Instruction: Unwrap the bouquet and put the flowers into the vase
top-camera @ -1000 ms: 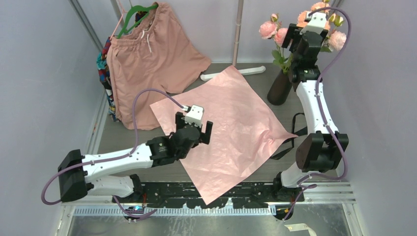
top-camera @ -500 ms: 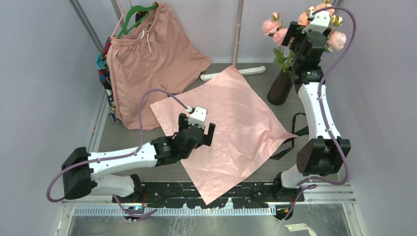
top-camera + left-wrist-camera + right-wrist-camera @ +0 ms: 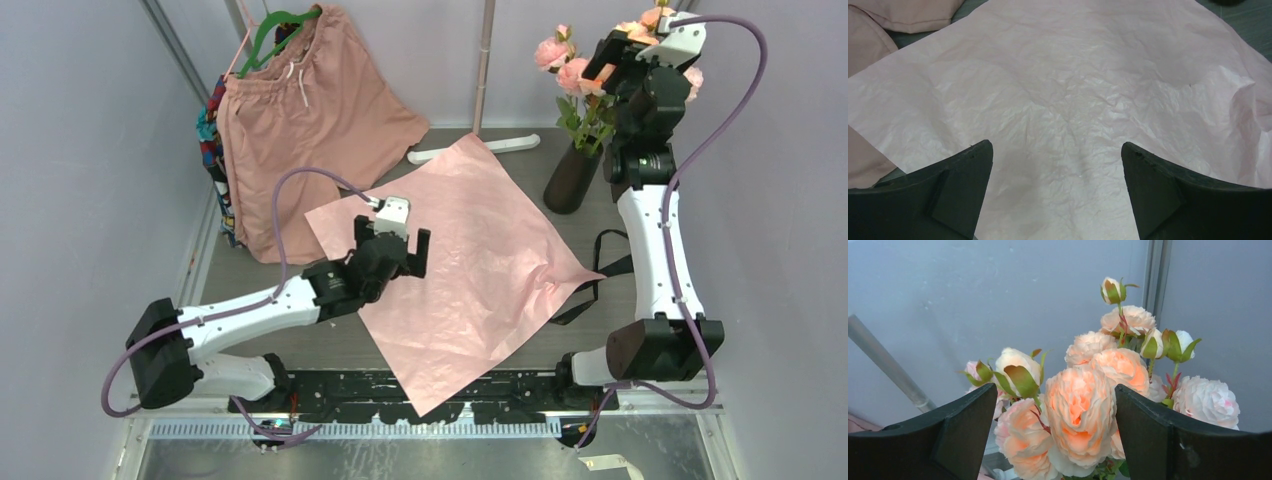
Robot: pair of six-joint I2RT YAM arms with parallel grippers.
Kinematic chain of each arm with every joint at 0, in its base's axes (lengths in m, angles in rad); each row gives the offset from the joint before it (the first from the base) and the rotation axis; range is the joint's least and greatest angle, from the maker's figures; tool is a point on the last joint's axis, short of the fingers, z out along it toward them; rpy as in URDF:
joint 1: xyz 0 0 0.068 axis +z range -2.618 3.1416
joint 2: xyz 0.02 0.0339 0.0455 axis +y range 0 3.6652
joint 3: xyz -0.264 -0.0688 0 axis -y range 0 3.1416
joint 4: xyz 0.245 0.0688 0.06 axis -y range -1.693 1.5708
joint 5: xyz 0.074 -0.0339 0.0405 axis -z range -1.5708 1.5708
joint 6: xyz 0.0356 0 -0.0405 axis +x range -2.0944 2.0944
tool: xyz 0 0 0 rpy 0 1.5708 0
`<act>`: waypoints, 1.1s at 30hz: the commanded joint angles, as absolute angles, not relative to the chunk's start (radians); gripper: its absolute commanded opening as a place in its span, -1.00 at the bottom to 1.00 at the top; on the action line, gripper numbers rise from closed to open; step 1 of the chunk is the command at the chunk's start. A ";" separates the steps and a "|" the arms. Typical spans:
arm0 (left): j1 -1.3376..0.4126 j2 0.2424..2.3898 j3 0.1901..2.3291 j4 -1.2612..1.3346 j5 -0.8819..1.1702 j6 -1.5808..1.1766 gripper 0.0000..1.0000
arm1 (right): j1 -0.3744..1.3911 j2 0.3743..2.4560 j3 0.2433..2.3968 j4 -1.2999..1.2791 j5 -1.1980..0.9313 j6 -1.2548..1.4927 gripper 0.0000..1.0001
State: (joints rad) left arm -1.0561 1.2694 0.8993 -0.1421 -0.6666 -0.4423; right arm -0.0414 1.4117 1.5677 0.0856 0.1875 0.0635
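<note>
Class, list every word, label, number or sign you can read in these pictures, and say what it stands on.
None: no readable text shows on the paper, the vase or the shorts.
The patterned cloth beside the shorts is too small to tell whether it carries any letters.

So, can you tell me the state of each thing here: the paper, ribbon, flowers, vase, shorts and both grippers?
wrapping paper, unwrapped, spread flat on the table
black ribbon, untied, lying loose at the paper's right edge
flowers, standing in the vase
vase, upright, holding the stems
shorts, hung on a green hanger
left gripper, jaws open, empty, over the paper
right gripper, jaws open, empty, at the blooms
</note>
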 commanded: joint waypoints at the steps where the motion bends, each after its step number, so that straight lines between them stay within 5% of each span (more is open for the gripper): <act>1: -0.985 1.223 0.933 -0.136 -0.559 -0.492 0.99 | -0.043 1.336 1.571 0.178 0.148 0.112 0.82; 14: -0.864 1.321 0.905 -0.066 -0.425 -0.532 0.99 | -0.018 1.250 1.526 0.205 -0.183 0.325 0.82; 33: -0.850 1.361 0.967 -0.143 -0.423 -0.567 0.99 | 0.164 1.214 1.408 0.006 -0.320 0.284 0.83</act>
State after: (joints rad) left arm -0.8551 1.3670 0.9226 -0.1410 -0.4141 -0.5571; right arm 0.1497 1.1973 1.4548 0.0334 -0.2848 0.2836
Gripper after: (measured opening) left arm 0.995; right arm 0.912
